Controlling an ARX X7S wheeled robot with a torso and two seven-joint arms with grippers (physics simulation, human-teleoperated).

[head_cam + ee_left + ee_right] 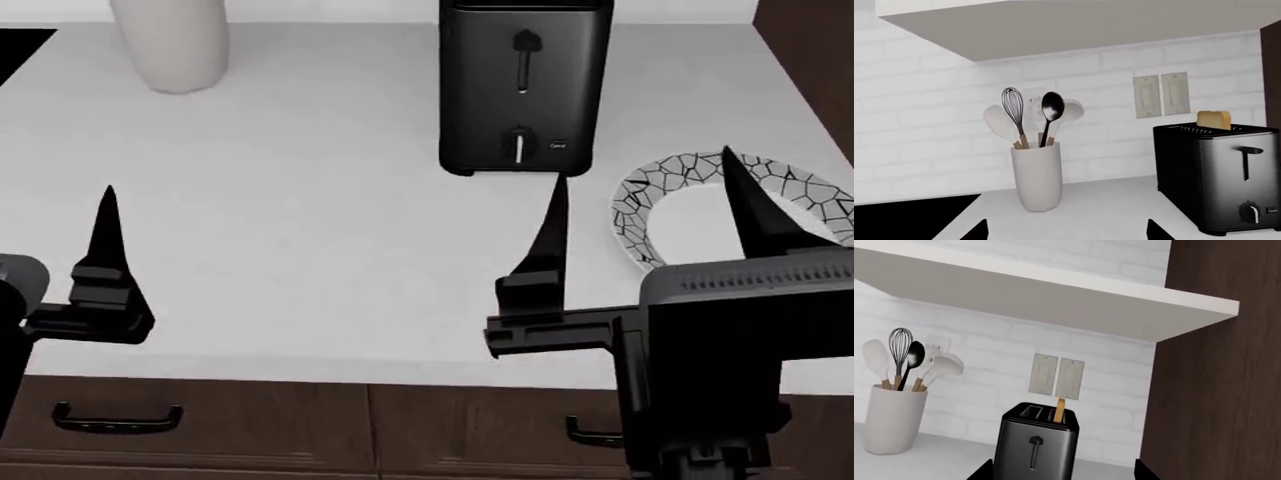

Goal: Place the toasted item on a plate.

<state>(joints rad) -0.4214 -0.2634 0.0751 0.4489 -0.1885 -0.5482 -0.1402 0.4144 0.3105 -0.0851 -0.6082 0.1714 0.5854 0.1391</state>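
Note:
The toasted item (pixel 1213 120) stands upright in a slot of the black toaster (pixel 1217 175), its top sticking out; the right wrist view shows the toast (pixel 1059 411) edge-on in the toaster (pixel 1037 442). The plate (pixel 638 215) lies on the counter to the right of the toaster (pixel 523 85), partly hidden behind my right gripper (pixel 645 170). That gripper is open and empty, hovering near the counter's front edge. My left gripper (pixel 1067 234) is open and empty too, with one finger (pixel 104 250) showing at the head view's left.
A cream crock (pixel 1036 175) of utensils stands at the back left of the white counter (pixel 320 200). A black cooktop (pixel 901 220) lies to the left of it. A dark wood panel (pixel 1214 390) rises right of the toaster, and a shelf (pixel 1054 300) hangs overhead.

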